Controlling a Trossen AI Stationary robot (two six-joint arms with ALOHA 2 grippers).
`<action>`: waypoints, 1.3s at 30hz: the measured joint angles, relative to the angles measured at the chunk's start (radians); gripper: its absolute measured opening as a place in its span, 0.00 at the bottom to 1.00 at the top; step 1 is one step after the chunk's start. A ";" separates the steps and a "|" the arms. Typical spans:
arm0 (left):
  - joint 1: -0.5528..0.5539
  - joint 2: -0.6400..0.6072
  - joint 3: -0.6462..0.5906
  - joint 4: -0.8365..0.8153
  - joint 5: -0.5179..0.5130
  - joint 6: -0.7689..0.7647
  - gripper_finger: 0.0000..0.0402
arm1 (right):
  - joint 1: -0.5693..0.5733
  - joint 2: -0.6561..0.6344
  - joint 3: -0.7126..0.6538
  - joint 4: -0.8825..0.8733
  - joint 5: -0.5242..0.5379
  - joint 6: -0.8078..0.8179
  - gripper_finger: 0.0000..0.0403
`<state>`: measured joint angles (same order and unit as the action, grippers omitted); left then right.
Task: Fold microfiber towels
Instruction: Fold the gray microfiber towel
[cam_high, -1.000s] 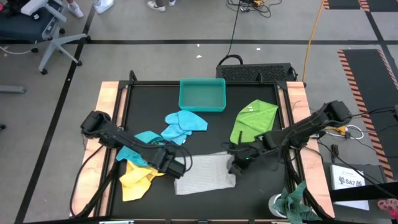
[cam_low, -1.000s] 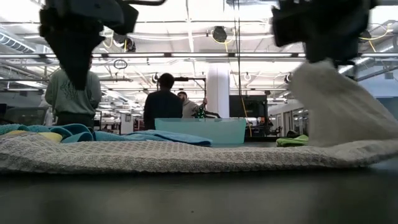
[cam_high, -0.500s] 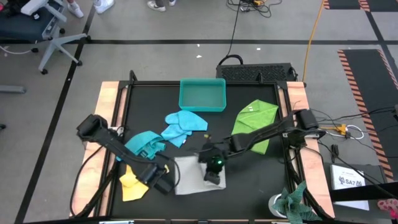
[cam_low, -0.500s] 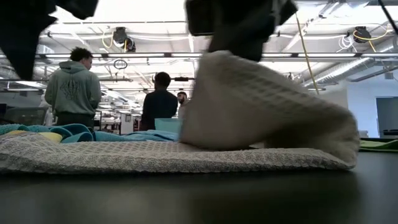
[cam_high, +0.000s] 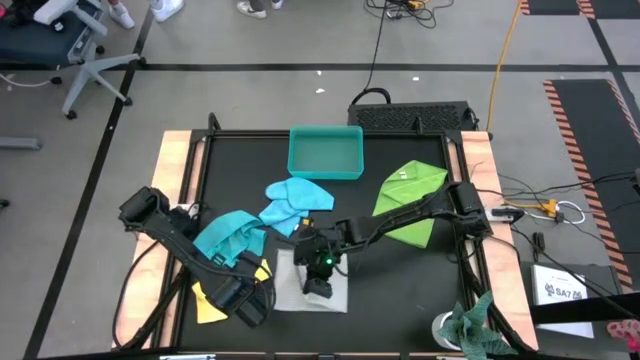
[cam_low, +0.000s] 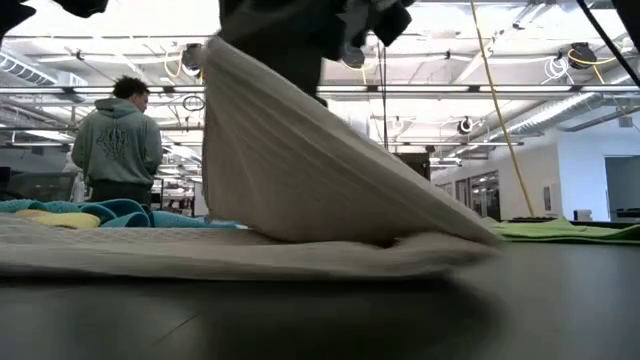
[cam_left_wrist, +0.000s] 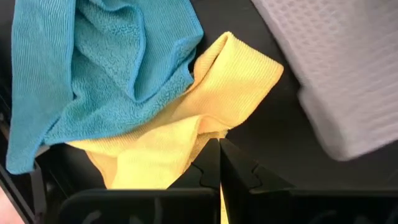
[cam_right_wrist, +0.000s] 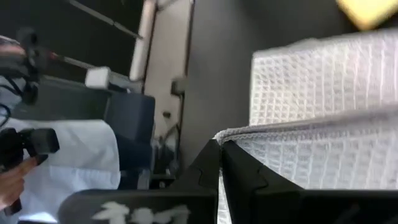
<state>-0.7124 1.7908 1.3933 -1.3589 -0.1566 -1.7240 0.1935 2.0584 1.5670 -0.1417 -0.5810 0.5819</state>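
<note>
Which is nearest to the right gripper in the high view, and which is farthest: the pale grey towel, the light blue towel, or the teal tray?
From the right gripper:
1. Pale grey towel, held, front of table.
2. Light blue towel, middle.
3. Teal tray, at the back edge.

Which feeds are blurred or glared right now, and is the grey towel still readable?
Low view: ceiling lights glare, and the raised grey towel is smeared. Left wrist view: yellow towel sharp, grey edge soft. Right wrist view: waffle weave crisp, background blurred. High view: evenly lit, towel readable under the right gripper.
</note>
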 joint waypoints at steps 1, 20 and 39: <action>-0.002 0.000 0.000 0.001 0.000 -0.005 0.00 | -0.005 0.000 0.006 0.006 0.000 0.000 0.00; -0.003 0.000 0.000 0.029 0.000 -0.013 0.00 | 0.000 0.006 0.030 0.013 0.060 -0.133 0.17; 0.045 0.001 0.000 0.368 0.017 -0.111 0.00 | -0.069 -0.050 0.028 -0.157 0.055 -0.135 0.43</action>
<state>-0.6671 1.7920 1.3933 -0.9908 -0.1401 -1.8347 0.1247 2.0085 1.5952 -0.2988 -0.5258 0.4466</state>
